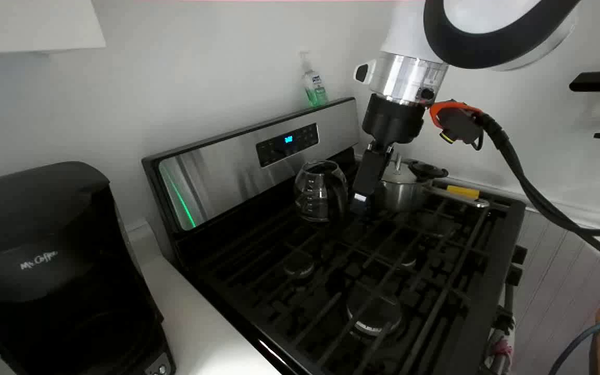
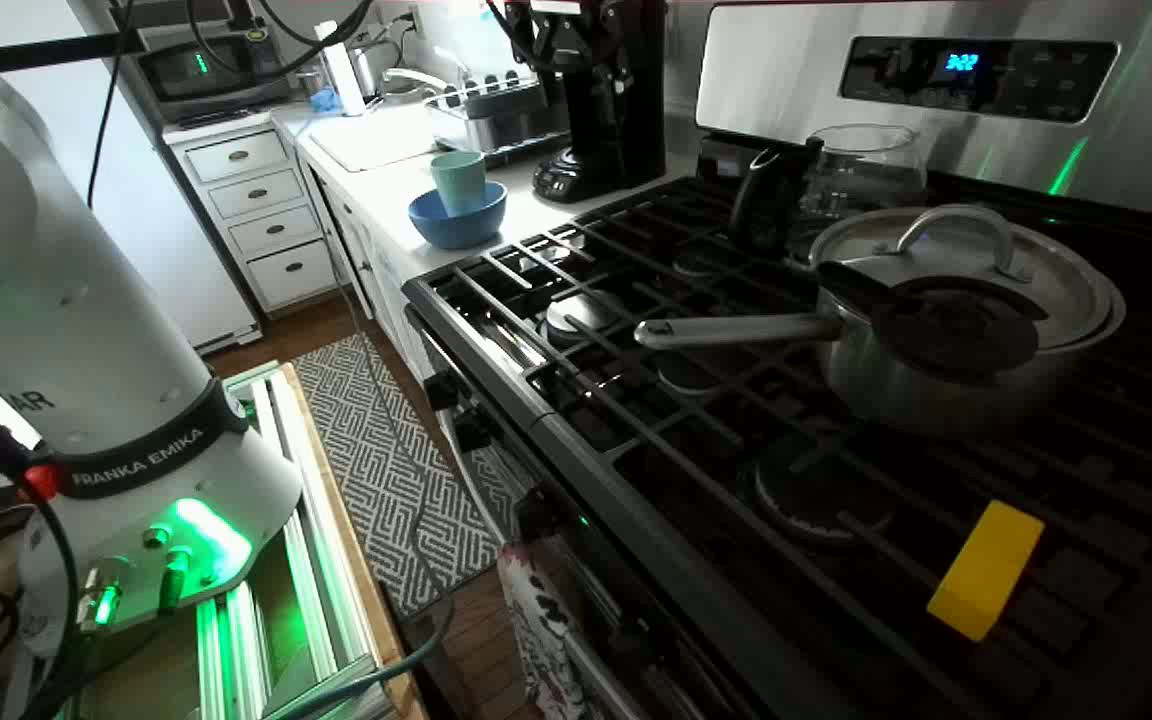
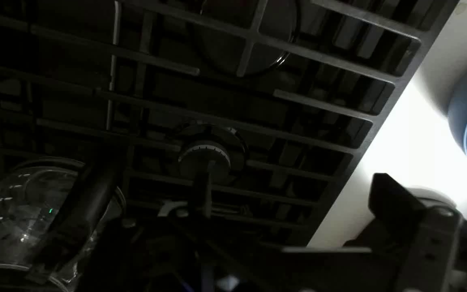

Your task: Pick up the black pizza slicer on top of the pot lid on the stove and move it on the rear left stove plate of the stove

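Note:
The black pizza slicer (image 1: 427, 169) lies on the lid (image 1: 399, 173) of the steel pot (image 1: 401, 195) on the stove (image 1: 425, 291). In an exterior view the slicer (image 2: 956, 325) rests at the lid's near edge, below the loop handle. The rear left stove plate (image 1: 299, 265) has nothing on it and also shows in the wrist view (image 3: 205, 160). My gripper (image 1: 361, 202) points down over the stove, to the left of the glass carafe and the pot, apart from the slicer. In the wrist view the fingers (image 3: 292, 188) are wide apart with nothing between them. The slicer is out of the wrist view.
The glass carafe (image 1: 318, 190) stands at the stove's back, close to the gripper. The pot's handle (image 2: 736, 330) sticks out forward. A yellow block (image 2: 986, 570) lies on the right grate. The coffee maker (image 1: 45, 260) and a blue bowl (image 2: 456, 220) with a cup are on the counter.

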{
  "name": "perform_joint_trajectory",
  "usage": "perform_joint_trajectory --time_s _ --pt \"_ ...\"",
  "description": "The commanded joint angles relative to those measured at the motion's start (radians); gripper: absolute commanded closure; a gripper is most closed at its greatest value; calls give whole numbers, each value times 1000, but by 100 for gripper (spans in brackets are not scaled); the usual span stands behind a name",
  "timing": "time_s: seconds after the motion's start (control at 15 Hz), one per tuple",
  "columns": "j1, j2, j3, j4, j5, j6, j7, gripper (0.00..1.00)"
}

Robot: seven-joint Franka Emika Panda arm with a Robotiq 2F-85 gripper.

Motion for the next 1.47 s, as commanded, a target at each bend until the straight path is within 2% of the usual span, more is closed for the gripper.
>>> perform_joint_trajectory --time_s 0.0,0.27,0.4,0.47,0.87,1.13,1.2,1.27,1.4 --pt "-13 0 14 2 5 -3 -3 0" --pt "-13 0 14 2 5 -3 -3 0" --pt "-57 -33 11 -6 -2 79 89 0" --pt "-75 -58 -12 1 10 67 91 0" --pt "-245 -171 -99 -35 -21 85 182 0" --pt "-416 -180 -89 -82 -159 82 322 0" --pt "-351 -156 -113 -38 -108 66 244 0" --pt "-369 -157 -117 -46 -119 66 248 0" --pt "-361 -156 -119 -45 -117 66 244 0"
